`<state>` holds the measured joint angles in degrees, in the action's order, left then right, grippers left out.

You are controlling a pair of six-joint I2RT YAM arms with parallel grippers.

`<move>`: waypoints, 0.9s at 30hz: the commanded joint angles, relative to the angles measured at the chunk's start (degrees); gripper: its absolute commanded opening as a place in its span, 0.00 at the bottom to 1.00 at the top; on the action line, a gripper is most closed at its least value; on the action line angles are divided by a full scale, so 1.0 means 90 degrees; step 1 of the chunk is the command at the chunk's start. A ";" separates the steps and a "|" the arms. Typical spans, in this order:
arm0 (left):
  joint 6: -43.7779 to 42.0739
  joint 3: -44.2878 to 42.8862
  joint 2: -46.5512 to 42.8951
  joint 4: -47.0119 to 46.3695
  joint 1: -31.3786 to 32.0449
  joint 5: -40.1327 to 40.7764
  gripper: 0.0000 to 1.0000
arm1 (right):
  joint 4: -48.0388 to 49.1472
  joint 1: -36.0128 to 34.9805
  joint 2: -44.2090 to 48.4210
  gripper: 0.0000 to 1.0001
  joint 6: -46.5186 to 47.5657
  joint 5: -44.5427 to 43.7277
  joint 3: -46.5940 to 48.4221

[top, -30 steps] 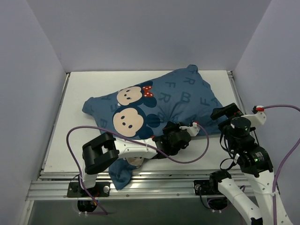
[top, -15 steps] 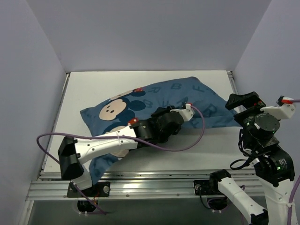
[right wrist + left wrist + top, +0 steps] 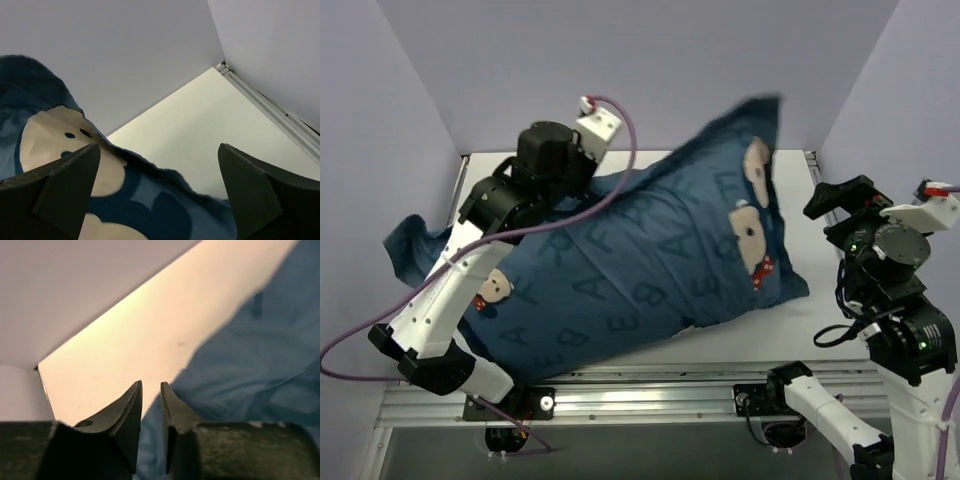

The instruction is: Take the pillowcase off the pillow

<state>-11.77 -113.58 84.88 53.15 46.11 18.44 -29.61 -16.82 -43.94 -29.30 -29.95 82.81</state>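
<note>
Over the table, high at the back-left, your left gripper shows its jaws pinched almost together. Blue cloth runs into the base of the slit, but the jaws are opening and have let go of the pillowcase. The case hangs lifted across the middle of the workspace, with one blurred corner raised toward the back wall. It looks full and rounded, dark blue with letters, and mouse faces with red bows run down its right side. No white of the pillow shows, so judge it inside.

Your right gripper is spread wide and empty, just beside the case's right edge. You're at the hoist-and-shake step, with nothing freed yet. Next, find the open end and let the right claw hold the pillow while the left draws the cloth off.
</note>
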 commanded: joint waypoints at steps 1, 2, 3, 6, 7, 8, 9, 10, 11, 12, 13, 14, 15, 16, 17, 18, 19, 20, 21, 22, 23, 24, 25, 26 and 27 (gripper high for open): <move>0.0116 0.0712 0.0362 -0.1050 -0.1418 -0.1001 0.31 | 0.0223 0.0013 -0.0400 1.00 0.0238 0.0485 -0.0304; 0.0136 0.0851 0.0528 -0.1216 -0.1567 -0.1255 0.37 | 0.0213 0.0023 -0.0526 1.00 0.0248 0.0603 -0.0362; 0.0165 0.0920 0.0926 -0.1469 -0.1694 -0.1325 0.39 | 0.0213 0.0023 -0.0595 1.00 0.0257 0.0720 -0.0411; 0.0204 0.0629 0.1688 -0.1627 -0.1939 -0.1083 0.59 | 0.0272 0.0013 -0.0791 1.00 0.0287 0.1208 -0.0645; 0.0214 0.0241 0.1827 -0.1599 -0.1949 -0.0985 0.67 | 0.0291 0.0013 -0.0830 1.00 0.0316 0.1499 -0.0762; 0.0330 -0.0014 0.1935 -0.1531 -0.1949 -0.0849 0.76 | 0.0311 0.0023 -0.0937 1.00 0.0335 0.1637 -0.0811; 0.0418 -0.0239 0.2033 -0.1414 -0.1949 -0.0847 0.88 | 0.0321 0.0013 -0.0986 1.00 0.0413 0.1803 -0.0860; 0.0506 -0.0435 0.2005 -0.1365 -0.1940 -0.0886 0.93 | 0.0311 0.0023 -0.1035 1.00 0.0452 0.1960 -0.0986; 0.0729 -0.0727 0.1966 -0.1325 -0.1910 -0.0915 0.97 | 0.0340 0.0013 -0.1132 1.00 0.0482 0.2241 -0.1046; 0.0848 -0.0807 0.1801 -0.1248 -0.1881 -0.0848 0.95 | 0.0360 0.0013 -0.1181 0.99 0.0550 0.2389 -0.1124; 0.1090 -0.0856 0.1693 -0.1208 -0.1842 -0.0780 0.94 | 0.0379 0.0023 -0.1230 0.99 0.0579 0.2536 -0.1192; 0.1180 -0.0828 0.1585 -0.1150 -0.1803 -0.0740 0.94 | 0.0457 0.0013 -0.1327 0.99 0.0609 0.2760 -0.1347; 0.1229 -0.0731 0.1323 -0.1081 -0.1725 -0.0692 0.94 | 0.0496 0.0013 -0.1367 0.99 0.0628 0.2859 -0.1436; 0.1568 -0.0585 0.1166 -0.1052 -0.1686 -0.0614 0.94 | 0.0545 0.0013 -0.1416 0.99 0.0629 0.2937 -0.1514; 0.1707 -0.0409 0.1019 -0.1022 -0.1647 -0.0545 0.94 | 0.0603 0.0013 -0.1503 0.99 0.0638 0.3015 -0.1641; 0.1853 0.0095 0.0660 -0.1042 -0.1608 -0.0525 0.94 | 0.0662 0.0013 -0.1552 0.99 0.0638 0.3025 -0.1710; 0.2164 0.0429 0.0454 -0.1090 -0.1588 -0.0506 0.94 | 0.0721 0.0004 -0.1592 0.99 0.0648 0.3035 -0.1768; 0.2322 0.0790 0.0258 -0.1158 -0.1578 -0.0486 0.94 | 0.0837 0.0004 -0.1660 0.98 0.0648 0.3045 -0.1837; 0.2449 0.1567 -0.0130 -0.1362 -0.1568 -0.0467 0.94 | 0.0887 -0.0006 -0.1699 0.98 0.0638 0.3045 -0.1934; 0.2537 0.1962 -0.0318 -0.1451 -0.1568 -0.0379 0.94 | 0.0935 -0.0006 -0.1738 0.97 0.0629 0.3026 -0.1993; 0.2790 0.2314 -0.0475 -0.1520 -0.1568 -0.0292 0.94 | 0.1071 -0.0006 -0.1806 0.95 0.0629 0.3026 -0.2052; 0.2908 0.2965 -0.0728 -0.1549 -0.1568 -0.0194 0.94 | 0.1140 -0.0016 -0.1855 0.92 0.0638 0.3016 -0.2178; 0.2996 0.3252 -0.0827 -0.1559 -0.1597 -0.0145 0.94 | 0.1199 -0.0026 -0.1904 0.90 0.0648 0.3016 -0.2237; 0.3162 0.3506 -0.0905 -0.1540 -0.1617 -0.0067 0.94 | 0.1325 -0.0035 -0.2021 0.88 0.0687 0.3035 -0.2296; 0.3241 0.3750 -0.1070 -0.1540 -0.1617 -0.0037 0.94 | 0.1404 -0.0045 -0.2089 0.86 0.0697 0.3084 -0.2364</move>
<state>11.20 -86.78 73.93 39.75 31.97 15.53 -21.74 -16.91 -61.19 -24.27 -3.57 62.81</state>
